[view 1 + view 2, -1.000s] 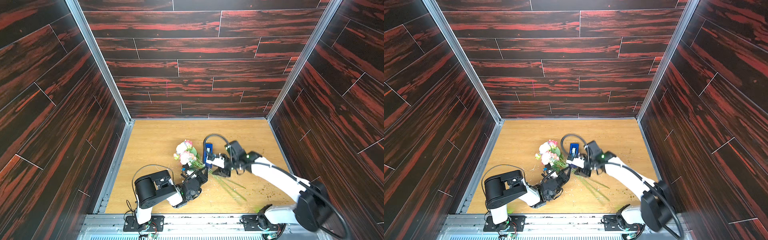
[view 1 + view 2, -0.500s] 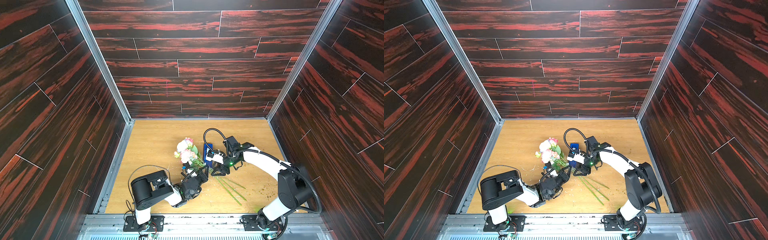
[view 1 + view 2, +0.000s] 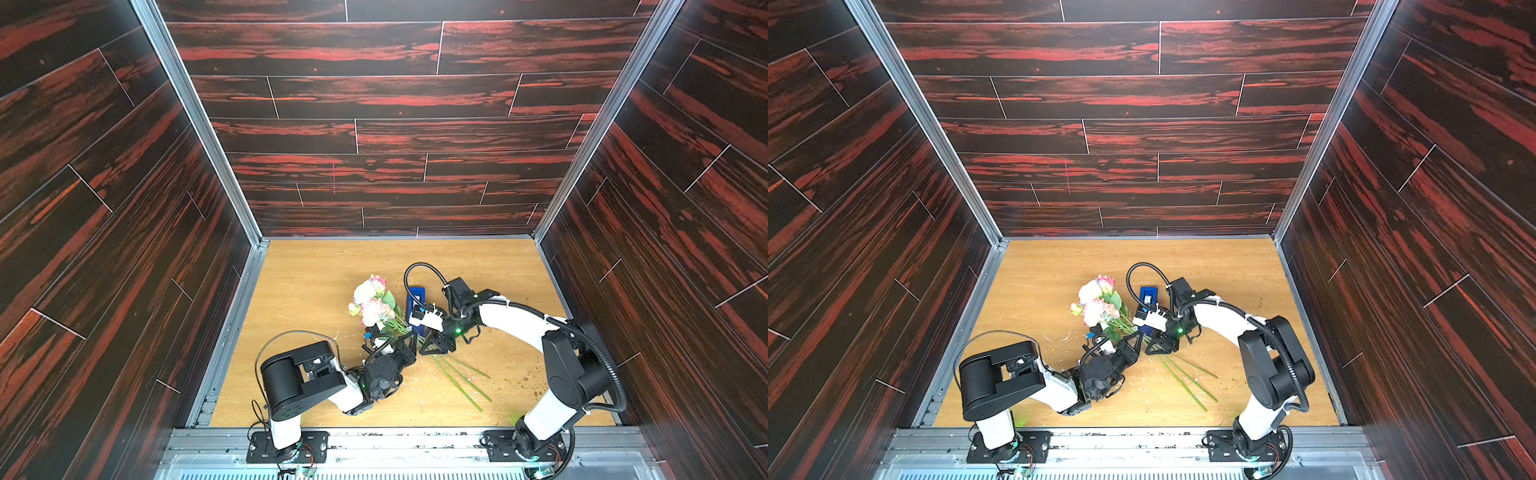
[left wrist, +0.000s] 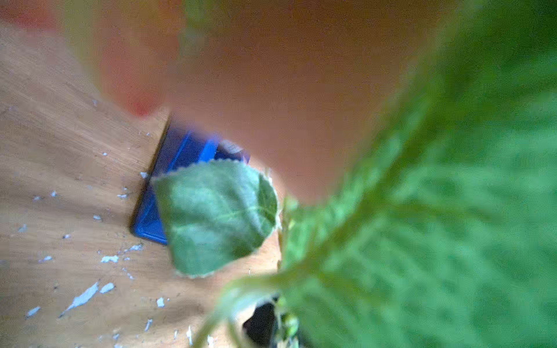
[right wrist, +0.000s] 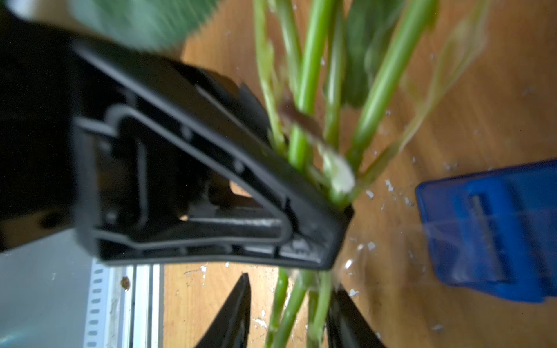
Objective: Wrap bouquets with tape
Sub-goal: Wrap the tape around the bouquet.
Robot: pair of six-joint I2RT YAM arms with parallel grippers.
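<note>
The bouquet (image 3: 371, 304) (image 3: 1097, 304) of pink and white roses lies on the wooden table in both top views, stems (image 3: 460, 377) trailing toward the front. My left gripper (image 3: 409, 343) (image 3: 1136, 338) is shut on the stems just below the leaves. In the right wrist view its black finger (image 5: 211, 168) presses the green stems (image 5: 310, 90). My right gripper (image 3: 434, 351) (image 3: 1156, 349) (image 5: 291, 283) straddles the same stems just to the right of it, open, with a gap on one side. The blue tape dispenser (image 3: 417, 299) (image 3: 1147, 297) (image 5: 494, 232) (image 4: 177, 156) stands just behind both grippers. Leaves (image 4: 214, 214) fill the left wrist view.
Small white flecks (image 3: 419, 376) litter the table (image 3: 316, 282) around the grippers. Dark red wood-pattern walls (image 3: 374, 137) close in the left, right and back. A metal rail (image 3: 395, 440) with both arm bases runs along the front edge.
The right arm has drawn its elbow back and up, and its gripper has come down from beside the dispenser onto the stems, its jaws narrowing. The left gripper keeps its hold.
</note>
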